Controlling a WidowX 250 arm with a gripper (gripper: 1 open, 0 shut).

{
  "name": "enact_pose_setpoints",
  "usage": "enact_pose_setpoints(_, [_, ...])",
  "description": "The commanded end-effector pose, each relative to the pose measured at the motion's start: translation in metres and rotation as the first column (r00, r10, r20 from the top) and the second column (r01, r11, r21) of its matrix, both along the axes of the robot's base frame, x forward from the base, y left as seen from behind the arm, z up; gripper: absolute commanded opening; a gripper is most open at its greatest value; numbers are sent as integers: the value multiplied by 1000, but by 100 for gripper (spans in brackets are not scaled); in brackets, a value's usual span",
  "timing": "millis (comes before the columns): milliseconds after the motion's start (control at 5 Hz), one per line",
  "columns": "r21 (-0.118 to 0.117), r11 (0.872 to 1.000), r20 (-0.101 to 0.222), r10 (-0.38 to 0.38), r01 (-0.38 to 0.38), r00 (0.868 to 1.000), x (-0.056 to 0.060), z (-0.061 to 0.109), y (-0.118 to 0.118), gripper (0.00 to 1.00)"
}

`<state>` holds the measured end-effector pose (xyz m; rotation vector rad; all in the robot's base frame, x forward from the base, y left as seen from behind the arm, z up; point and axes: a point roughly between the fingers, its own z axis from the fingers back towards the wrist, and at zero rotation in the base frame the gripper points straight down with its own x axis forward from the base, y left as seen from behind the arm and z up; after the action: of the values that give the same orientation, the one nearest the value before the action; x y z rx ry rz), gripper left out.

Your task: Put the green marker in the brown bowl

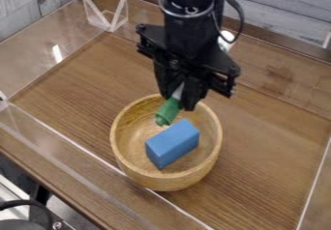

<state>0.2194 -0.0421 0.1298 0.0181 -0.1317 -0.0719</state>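
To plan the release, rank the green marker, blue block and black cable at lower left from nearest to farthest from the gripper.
1. Green marker, in the gripper
2. Blue block, just below, in the bowl
3. Black cable, lower-left corner

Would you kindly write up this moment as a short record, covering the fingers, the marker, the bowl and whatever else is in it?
fingers: closed on the green marker
marker pose: green end angled downward, over the far part of the bowl
bowl: brown bowl, on the wooden table
also in bowl: blue block, toward the near side
marker touching bowl or block: cannot tell
release: not yet done
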Motion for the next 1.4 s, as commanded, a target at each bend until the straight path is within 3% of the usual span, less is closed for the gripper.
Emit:
enact_pose_setpoints(0, [-4, 1000, 25, -9, 9, 1000, 2, 3, -2, 0])
enact_pose_setpoints(200, [-7, 1000, 18, -9, 9, 1000, 1, 0, -3, 100])
enact_pose_setpoints(1200, [-41, 999, 18, -20, 20, 1000, 2, -4, -7, 100])
